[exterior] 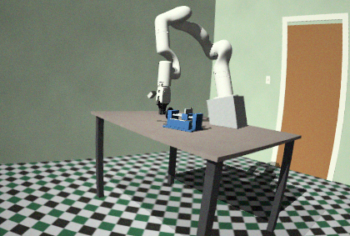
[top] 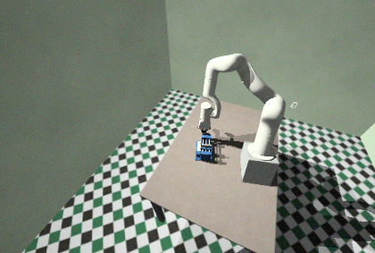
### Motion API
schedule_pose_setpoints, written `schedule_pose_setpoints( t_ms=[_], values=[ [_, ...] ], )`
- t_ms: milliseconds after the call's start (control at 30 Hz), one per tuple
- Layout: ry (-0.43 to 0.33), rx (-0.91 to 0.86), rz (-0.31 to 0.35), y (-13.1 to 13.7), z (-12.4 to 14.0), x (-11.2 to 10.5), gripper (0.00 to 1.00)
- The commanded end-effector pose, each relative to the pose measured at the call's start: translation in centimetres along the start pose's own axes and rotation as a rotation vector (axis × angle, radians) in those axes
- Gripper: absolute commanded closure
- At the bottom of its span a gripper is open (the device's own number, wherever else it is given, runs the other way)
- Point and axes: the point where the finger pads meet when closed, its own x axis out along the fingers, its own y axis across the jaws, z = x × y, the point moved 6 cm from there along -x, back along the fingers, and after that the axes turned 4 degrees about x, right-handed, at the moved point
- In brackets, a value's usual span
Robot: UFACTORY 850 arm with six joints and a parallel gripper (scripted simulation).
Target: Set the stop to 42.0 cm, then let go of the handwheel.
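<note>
A small blue stop fixture (top: 204, 152) with pale rails sits on the brown table, left of the arm's base; it also shows in the exterior view (exterior: 182, 121). My gripper (top: 204, 133) points straight down at the fixture's far end, and in the exterior view (exterior: 162, 110) it stands at the fixture's left end. It is off the handwheel. The handwheel itself is too small and too hidden by the fingers to make out. The stop's position on the rails cannot be read.
The arm's grey base block (top: 259, 166) stands on the table right of the fixture. The table (exterior: 196, 133) has dark legs and stands on a checkered floor. An orange door (exterior: 312, 93) is in the right wall.
</note>
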Motion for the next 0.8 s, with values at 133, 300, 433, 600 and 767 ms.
schedule_pose_setpoints(
  t_ms=[133,300,433,600,767],
  values=[
    [0.001,0.000,0.001,-0.1,0.0,1.5,0.94],
    [0.001,0.000,0.001,0.0,0.0,1.8,0.94],
    [0.001,0.000,0.001,0.2,0.0,2.3,0.94],
    [0.001,0.000,0.001,0.6,-0.1,2.8,0.94],
    [0.001,0.000,0.001,0.9,-0.1,3.0,0.94]
  ],
)
